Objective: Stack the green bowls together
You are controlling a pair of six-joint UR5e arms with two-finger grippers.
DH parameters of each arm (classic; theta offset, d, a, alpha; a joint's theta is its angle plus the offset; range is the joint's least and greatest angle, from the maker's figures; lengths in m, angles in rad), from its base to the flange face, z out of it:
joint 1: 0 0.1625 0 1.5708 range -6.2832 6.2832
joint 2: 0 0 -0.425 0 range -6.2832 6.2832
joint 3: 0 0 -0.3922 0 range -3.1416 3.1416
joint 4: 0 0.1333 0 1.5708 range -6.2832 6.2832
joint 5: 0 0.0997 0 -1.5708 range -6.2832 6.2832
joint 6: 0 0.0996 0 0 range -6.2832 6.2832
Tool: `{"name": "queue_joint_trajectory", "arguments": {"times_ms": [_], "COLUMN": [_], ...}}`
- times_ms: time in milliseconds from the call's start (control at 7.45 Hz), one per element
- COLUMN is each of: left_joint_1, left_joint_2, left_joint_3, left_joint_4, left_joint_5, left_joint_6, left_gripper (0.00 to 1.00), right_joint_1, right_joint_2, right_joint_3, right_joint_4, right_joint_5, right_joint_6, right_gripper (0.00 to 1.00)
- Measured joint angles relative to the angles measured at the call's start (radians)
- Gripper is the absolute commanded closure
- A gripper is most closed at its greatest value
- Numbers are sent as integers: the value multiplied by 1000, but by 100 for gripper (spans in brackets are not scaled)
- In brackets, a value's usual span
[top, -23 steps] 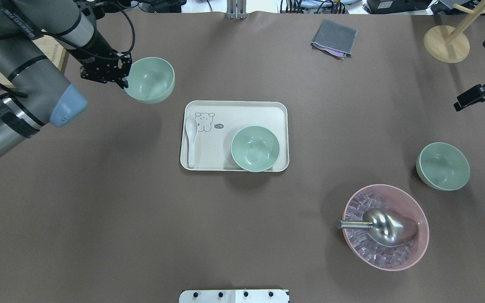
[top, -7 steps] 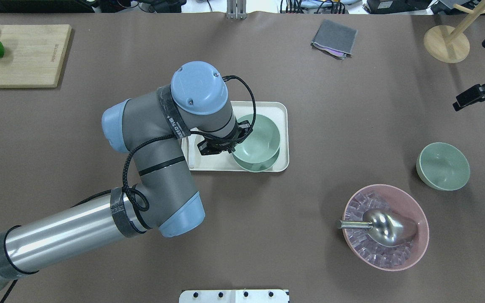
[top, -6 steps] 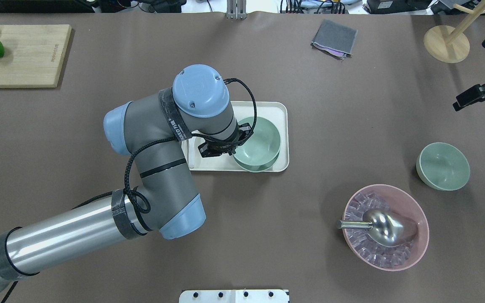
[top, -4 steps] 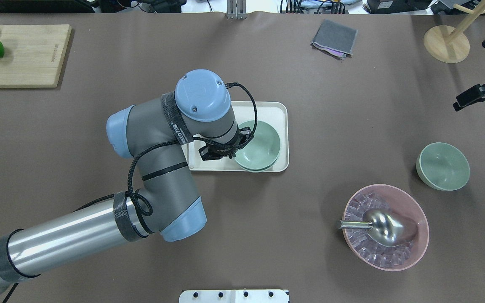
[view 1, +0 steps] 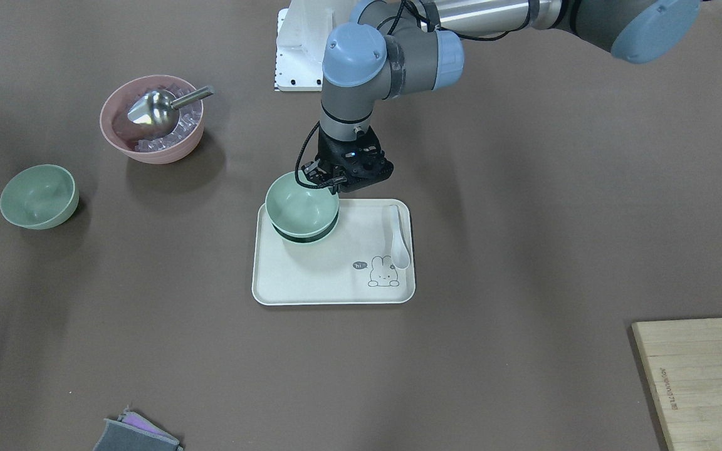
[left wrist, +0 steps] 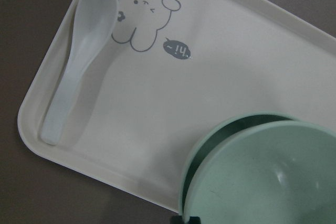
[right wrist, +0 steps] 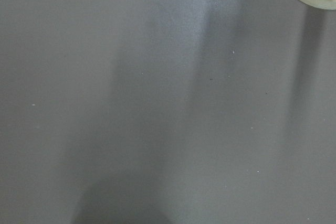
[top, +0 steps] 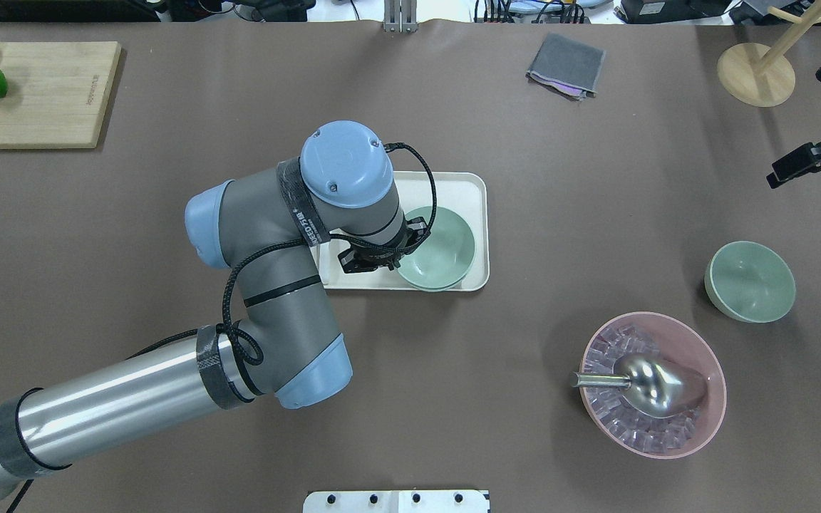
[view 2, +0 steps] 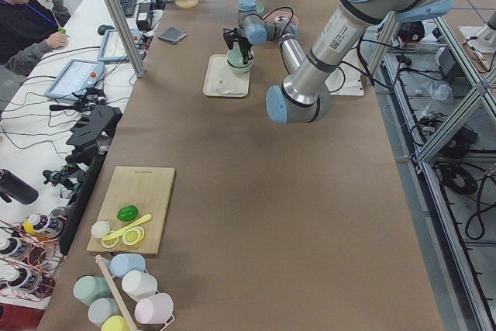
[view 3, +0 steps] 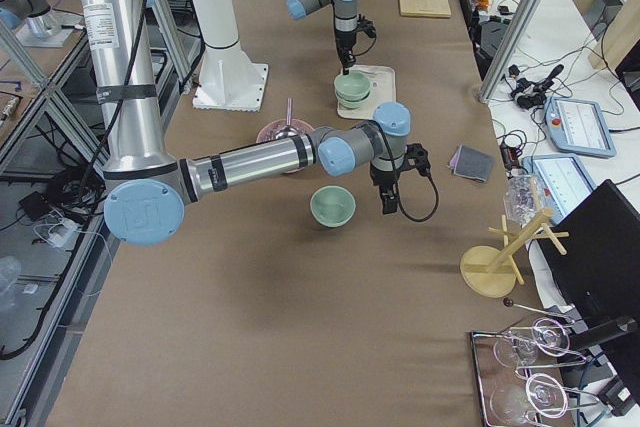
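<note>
**A:** From where you stood, what did the left pincer (top: 401, 249) have?

**B:** It was pinching the rim of the carried green bowl (top: 439, 242), on the side toward the left of the overhead view. One finger was inside the lip and one outside, as far as I could make out.

**A:** And where was that bowl?

**B:** Straight over the second green bowl (view 1: 306, 238), in the lower right corner of the tray (top: 471, 189) as the overhead view showed it. It was still held a little above the other bowl. The wrist view showed a dark crescent between the two rims toward its upper left, so I judged it close to seated but not quite centred.

**A:** How was the arm posed?

**B:** It reached in from the lower left of the overhead view, elbow bent, wrist pointing straight down. The white spoon (view 1: 398, 241) lay apart, on the other side of the tray.

**A:** What about the last one?

**B:** The third green bowl (top: 750, 281) stood alone on the counter (top: 168, 178), far right of the overhead view, just above the pink bowl (top: 715, 406). Being round, it had no long axis to matter. It was well apart from the stack and far nearer the right pincer (top: 777, 177), which hung over bare counter near the right edge. I couldn't tell whether that one was spread or pressed together.
</note>
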Motion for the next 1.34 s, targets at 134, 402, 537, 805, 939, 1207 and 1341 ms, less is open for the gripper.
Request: {"name": "queue_joint_trajectory", "arguments": {"times_ms": [134, 402, 537, 805, 939, 1207, 1341], "left_joint_1": [0, 3, 5, 7, 7, 7, 7], "left_joint_2": [-2, -2, -2, -3, -3, -3, -3], "left_joint_3": [6, 16, 24, 48, 53, 54, 53], "left_joint_4": [-1, -3, -11, -48, -58, -63, -64], "left_joint_5": [0, 0, 0, 0, 0, 0, 0], "left_joint_6": [0, 0, 0, -1, -1, -1, 0], "left_gripper": [100, 100, 100, 100, 100, 100, 100], "right_joint_1": [0, 0, 0, 0, 0, 0, 0], "right_joint_2": [0, 0, 0, 0, 0, 0, 0], "right_joint_3": [1, 2, 2, 1, 1, 1, 1], "right_joint_4": [0, 0, 0, 0, 0, 0, 0], "right_joint_5": [0, 0, 0, 1, 0, 0, 0], "right_joint_6": [0, 0, 0, 0, 0, 0, 0], "right_gripper": [0, 0, 0, 0, 0, 0, 0]}}
